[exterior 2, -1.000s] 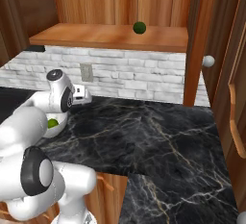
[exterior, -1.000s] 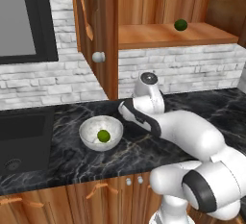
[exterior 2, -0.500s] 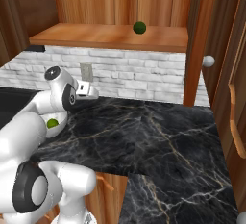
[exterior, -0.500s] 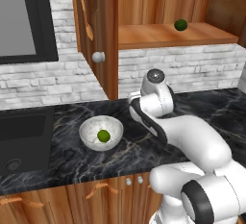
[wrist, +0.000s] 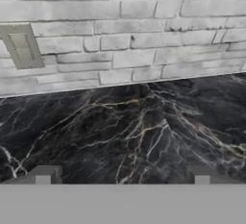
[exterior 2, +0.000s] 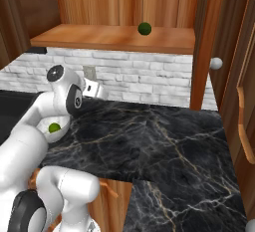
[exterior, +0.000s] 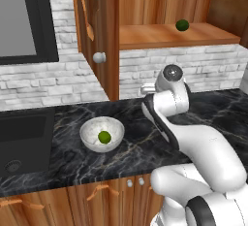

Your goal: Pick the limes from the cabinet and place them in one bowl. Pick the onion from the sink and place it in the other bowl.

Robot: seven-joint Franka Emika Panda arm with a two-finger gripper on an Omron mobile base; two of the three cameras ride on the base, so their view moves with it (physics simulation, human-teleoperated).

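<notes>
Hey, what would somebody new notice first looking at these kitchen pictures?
Probably the big white robot arm rearing over the black marble counter. Next, the bright green lime sitting in the speckled grey-white bowl left of the arm. Then the darker green lime alone on the open wooden cabinet shelf above.

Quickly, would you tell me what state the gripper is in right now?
Gripper: open, holding nothing; its tips stand wide apart over the black counter.
</notes>
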